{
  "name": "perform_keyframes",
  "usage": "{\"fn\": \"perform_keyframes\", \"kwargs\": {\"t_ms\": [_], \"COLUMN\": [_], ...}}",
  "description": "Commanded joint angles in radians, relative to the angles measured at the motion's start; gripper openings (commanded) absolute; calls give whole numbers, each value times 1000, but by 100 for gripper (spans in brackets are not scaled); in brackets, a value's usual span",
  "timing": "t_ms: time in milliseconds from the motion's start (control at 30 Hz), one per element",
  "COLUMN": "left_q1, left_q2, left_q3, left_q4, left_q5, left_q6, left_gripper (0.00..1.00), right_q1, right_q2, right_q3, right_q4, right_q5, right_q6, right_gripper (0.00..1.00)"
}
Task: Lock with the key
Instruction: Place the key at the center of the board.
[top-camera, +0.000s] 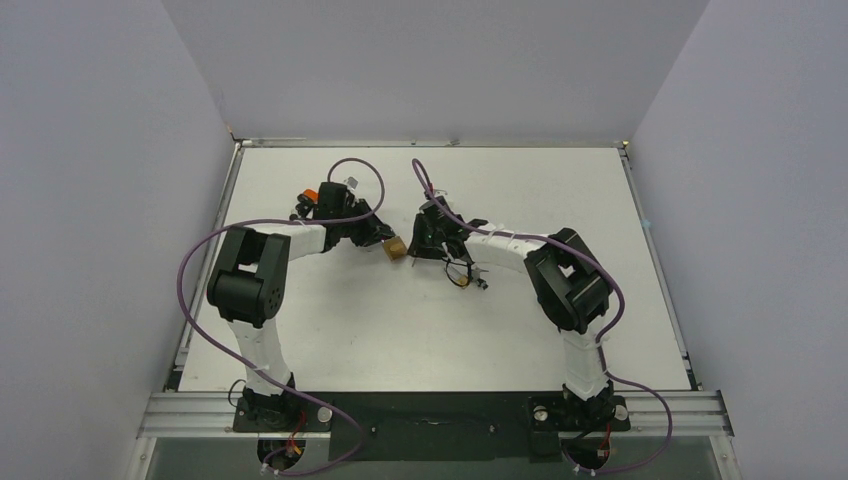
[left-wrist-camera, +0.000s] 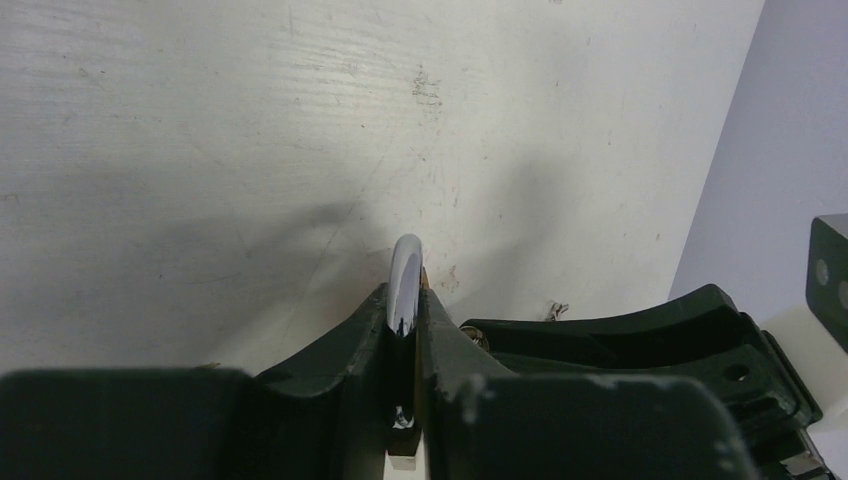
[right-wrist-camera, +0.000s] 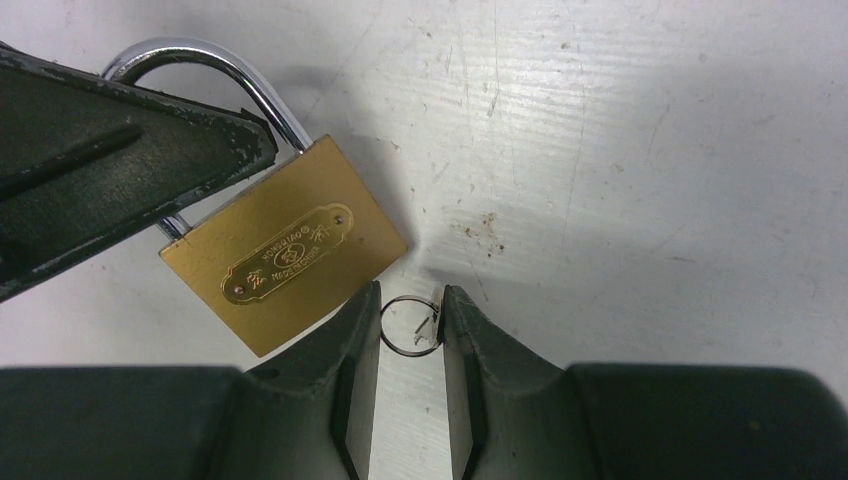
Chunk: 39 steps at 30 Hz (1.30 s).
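Observation:
A brass padlock (right-wrist-camera: 285, 255) with a chrome shackle (right-wrist-camera: 190, 55) is near the table's middle; it also shows in the top view (top-camera: 397, 247). My left gripper (top-camera: 385, 240) is shut on the shackle (left-wrist-camera: 405, 275), and its dark finger (right-wrist-camera: 120, 170) shows in the right wrist view. My right gripper (right-wrist-camera: 411, 300) is just right of the padlock's lower corner. Its jaws stand narrow, touching both sides of a thin key ring (right-wrist-camera: 410, 325). The key itself shows only as a sliver on the right finger.
A small second padlock with keys (top-camera: 462, 278) lies on the white table (top-camera: 560, 190) just right of and nearer than my right gripper (top-camera: 415, 247). Both arms meet at the table's middle. Grey walls enclose the table on three sides.

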Motion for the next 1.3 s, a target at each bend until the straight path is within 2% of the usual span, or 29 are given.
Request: {"fn": "perform_keyframes", "kwargs": {"t_ms": [0,133,267,367,633,700,800,933,1067,1267], "left_q1": [8,8,9,10,35,45,65,118,189,283], "left_q2": [9,11,19,18,-42,-64,-81,-50,18,151], "left_q3": [67,98,164,202,292,314,366,444,524,663], "left_q4": [17,-35,-88,-143,-281,-322,-421,-507,-553,-588], "left_q5": [-8,-40,-51,-71,-201,-275,-457,-577,-580,-507], "left_q6": [4,40,76,100,166,176,197,218,248,292], "left_gripper": [23,44,54,55,55,55,56,56,56,59], "right_q1": [-7,-7,-5,-5,-11,-11,-4,8,14,14], "right_q2": [16,22,36,45,19,6,-18,-70,-143,-232], "right_q3": [63,80,115,141,165,168,162,129,70,-14], "right_q4": [17,9,-4,-13,-35,-39,-42,-43,-33,-21], "right_q5": [36,49,42,45,61,59,57,57,40,8], "right_q6": [9,9,8,5,-12,-15,-15,-20,-19,-26], "right_gripper": [11,24,35,46,59,60,61,61,62,62]}}
